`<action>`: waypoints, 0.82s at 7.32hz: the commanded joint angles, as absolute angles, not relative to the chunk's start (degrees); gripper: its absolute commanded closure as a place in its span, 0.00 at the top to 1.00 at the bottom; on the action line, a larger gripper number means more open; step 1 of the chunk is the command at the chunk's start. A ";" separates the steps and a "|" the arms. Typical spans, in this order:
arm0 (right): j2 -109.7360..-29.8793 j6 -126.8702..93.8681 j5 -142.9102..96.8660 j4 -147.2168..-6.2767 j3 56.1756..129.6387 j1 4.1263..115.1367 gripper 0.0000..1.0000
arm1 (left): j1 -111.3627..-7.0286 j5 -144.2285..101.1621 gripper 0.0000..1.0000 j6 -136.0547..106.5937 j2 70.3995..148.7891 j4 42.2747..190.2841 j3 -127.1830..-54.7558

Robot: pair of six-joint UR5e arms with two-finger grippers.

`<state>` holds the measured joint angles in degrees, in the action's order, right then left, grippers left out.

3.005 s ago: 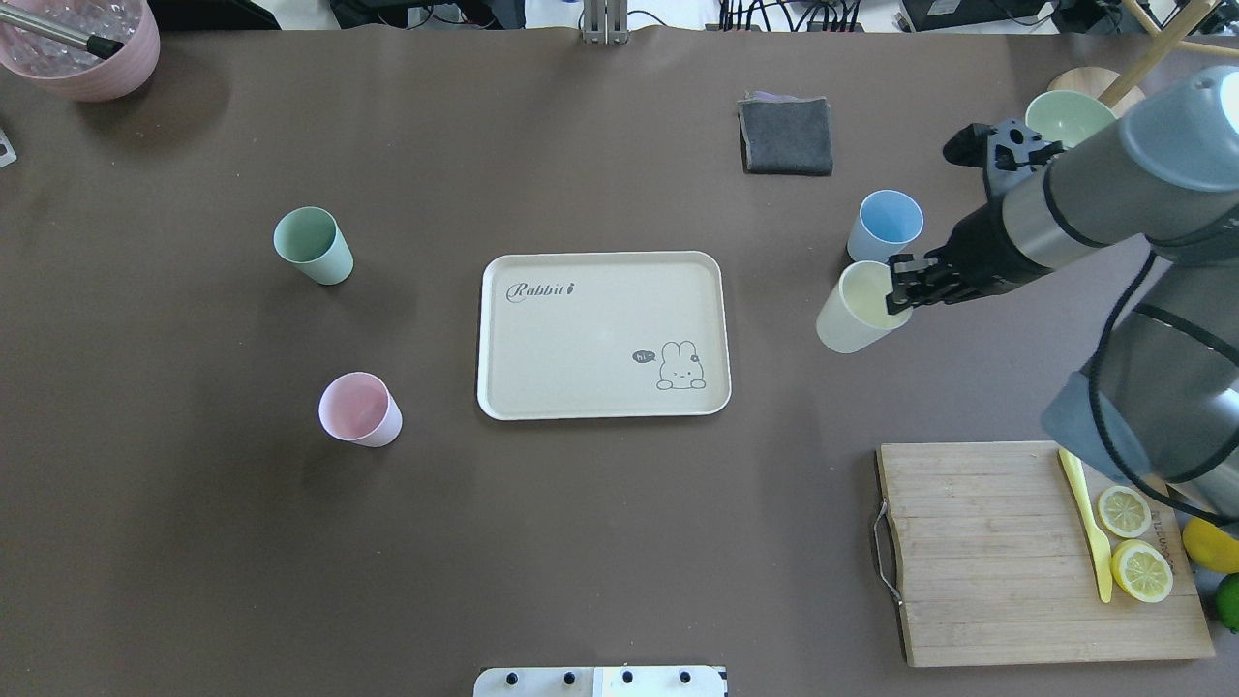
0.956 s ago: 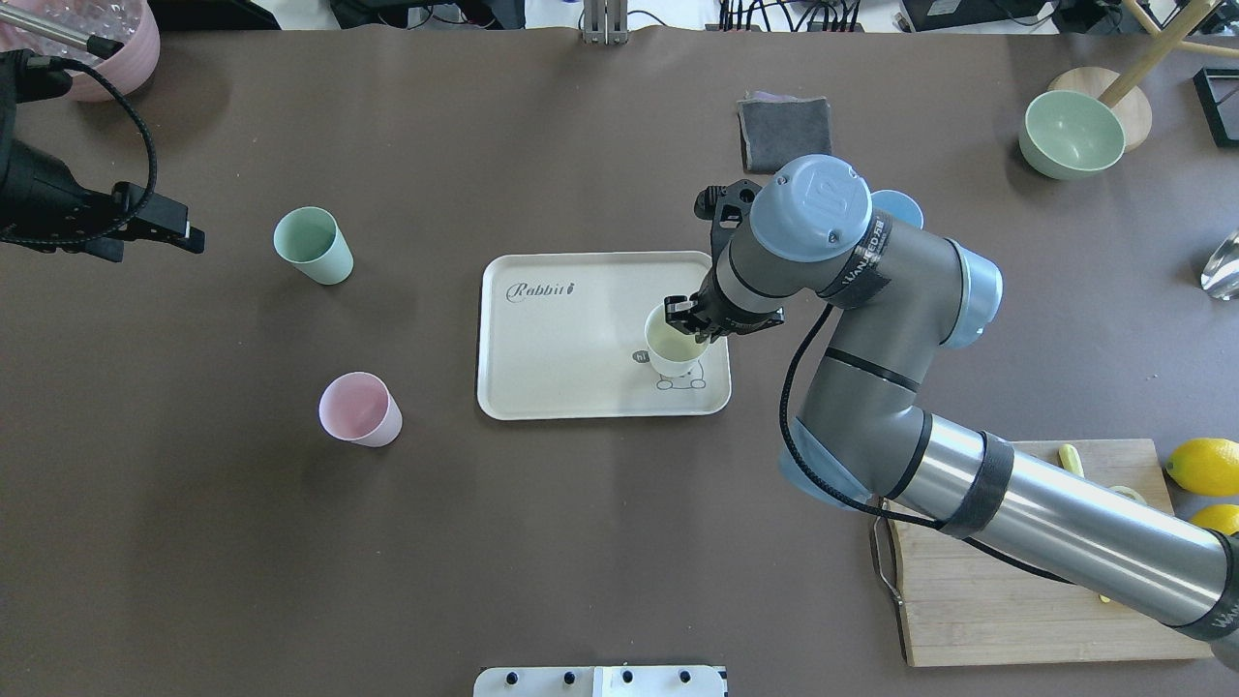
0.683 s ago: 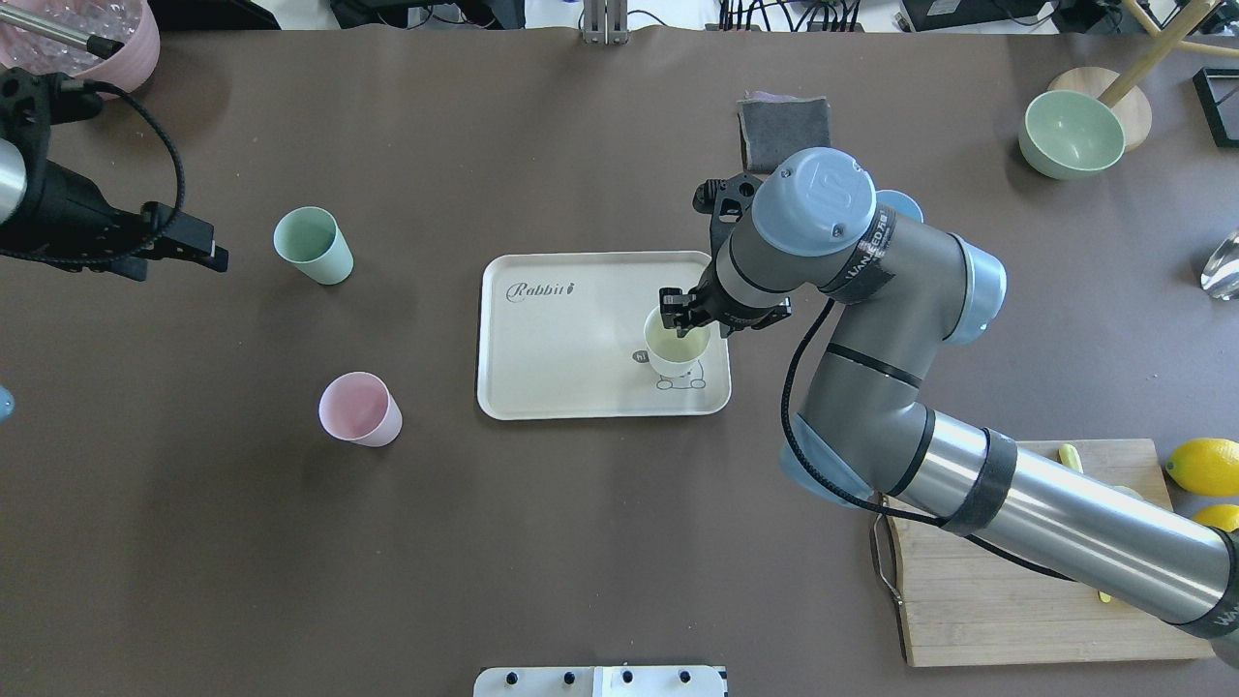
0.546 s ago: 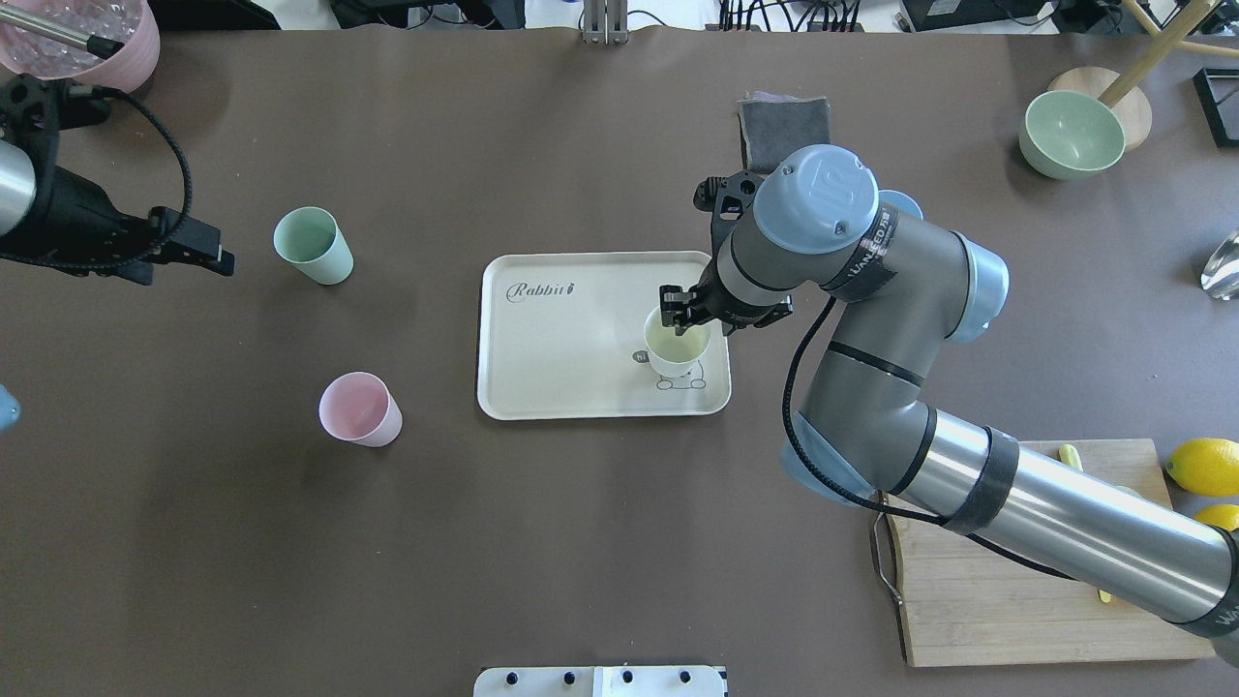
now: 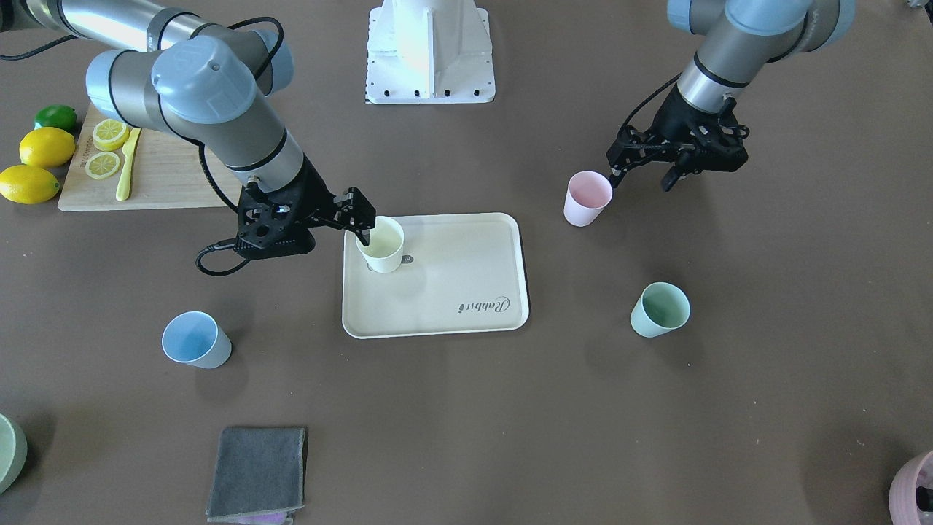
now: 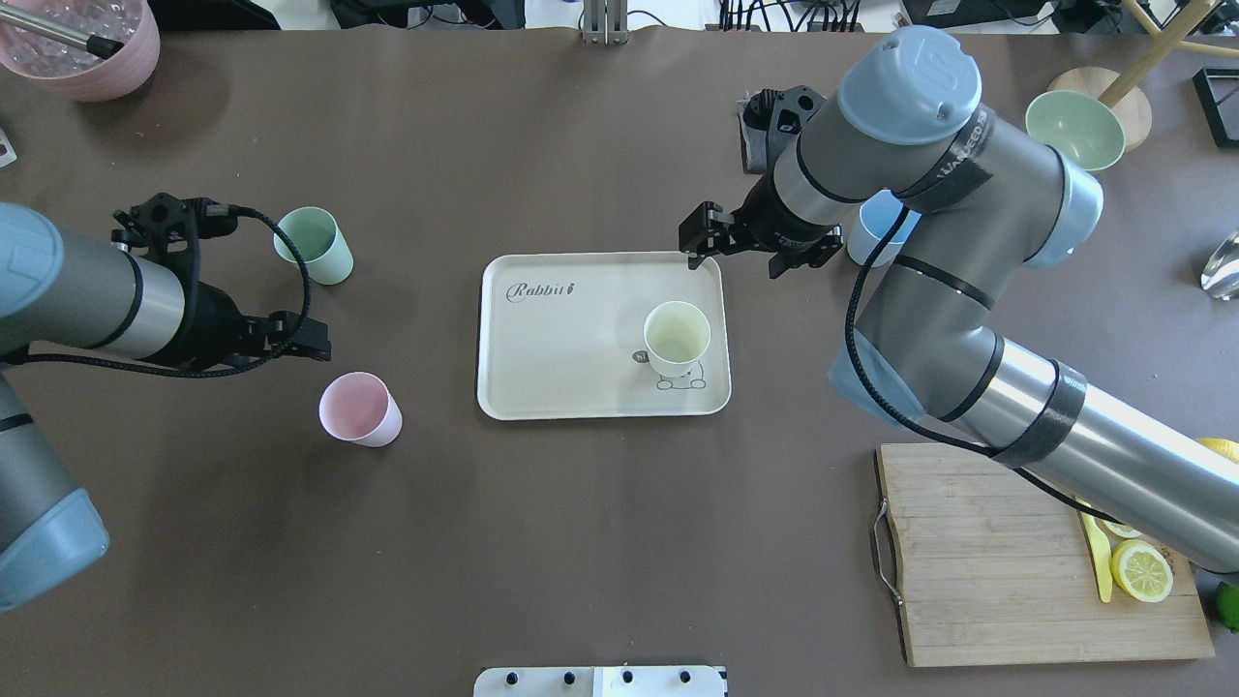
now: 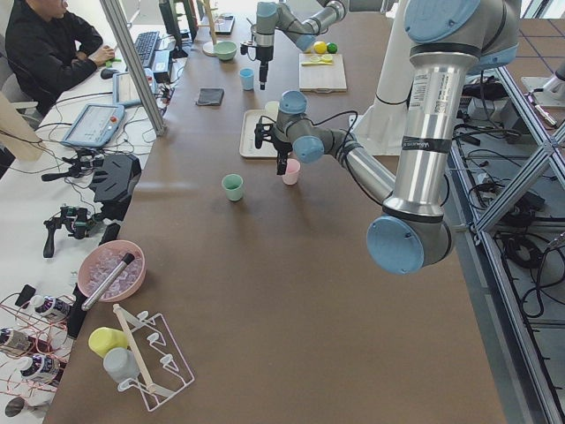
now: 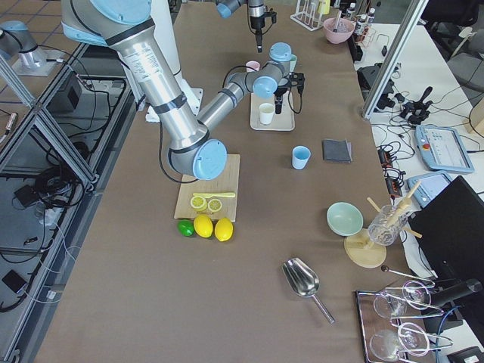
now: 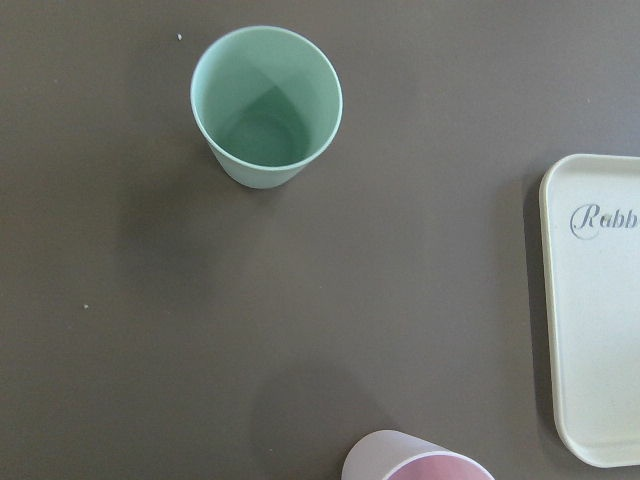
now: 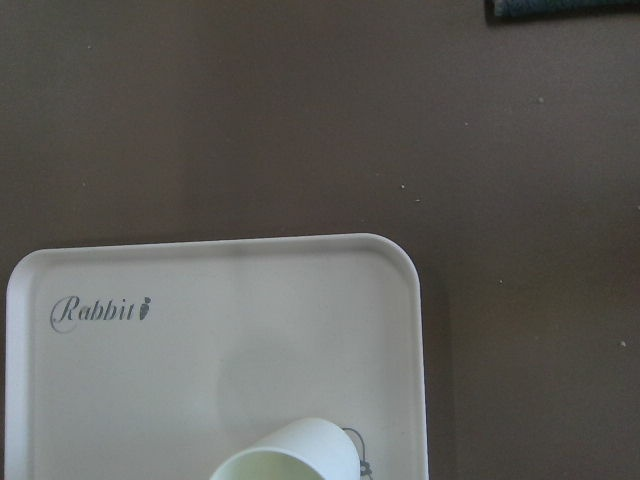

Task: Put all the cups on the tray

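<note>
Pale-yellow cup [image 6: 677,338], one of four, stands on the tray [image 6: 542,368], the pink cup [image 6: 360,409], mint cup [image 6: 313,245] and blue cup [image 5: 195,340] apart on the bench [image 6: 581,542] with one grey cloth [image 5: 256,472] and one cutting board [image 6: 987,552], while right gripper [image 6: 733,266] and left gripper [image 5: 639,179] both gape empty.

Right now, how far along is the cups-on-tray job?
Done: yellow cup stands on the tray; right gripper open, empty. In hand: nothing gripped; left gripper open near the pink cup. Left: pink, mint green cup and light blue cup, all off the tray.
</note>
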<state>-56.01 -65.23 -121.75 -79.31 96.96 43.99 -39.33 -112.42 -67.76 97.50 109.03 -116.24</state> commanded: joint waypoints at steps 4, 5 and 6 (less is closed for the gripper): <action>-56.60 -64.78 -126.63 -79.37 97.29 49.47 1.00 | -34.98 -108.46 0.75 -69.43 97.38 114.61 -111.28; -56.95 -64.69 -127.52 -79.37 97.29 50.27 1.00 | -34.98 -108.46 0.67 -69.43 97.38 115.04 -111.10; -56.78 -64.69 -127.96 -79.37 97.56 50.97 1.00 | -34.37 -108.46 0.67 -69.52 97.38 115.40 -110.66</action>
